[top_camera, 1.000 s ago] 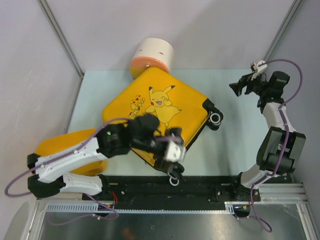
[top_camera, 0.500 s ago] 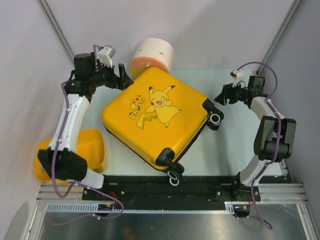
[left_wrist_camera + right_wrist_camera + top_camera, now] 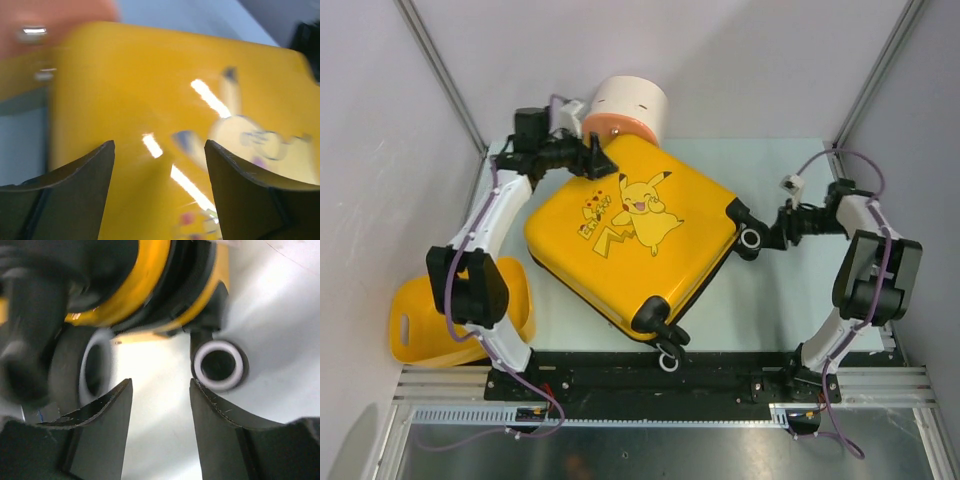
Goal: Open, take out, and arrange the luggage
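We see the luggage (image 3: 630, 235) lying closed on the table (image 3: 790, 300). Left gripper (image 3: 600, 162) hangs at its far corner, jaws wide. Right gripper (image 3: 776, 234) sits by a wheel (image 3: 752, 240), jaws narrower, holding nothing.

The luggage (image 3: 125, 90) is blurred and cut off.

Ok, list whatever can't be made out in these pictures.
- Inside of the luggage: every view, the closed shell hides it.
- Its zipper pull: top view, too small to find.
- The Pikachu print: left wrist view, smeared by motion blur.
- The yellow tub: top view, the left arm covers part.
- Whether the right fingers touch the wheels: right wrist view, blurred and too close.
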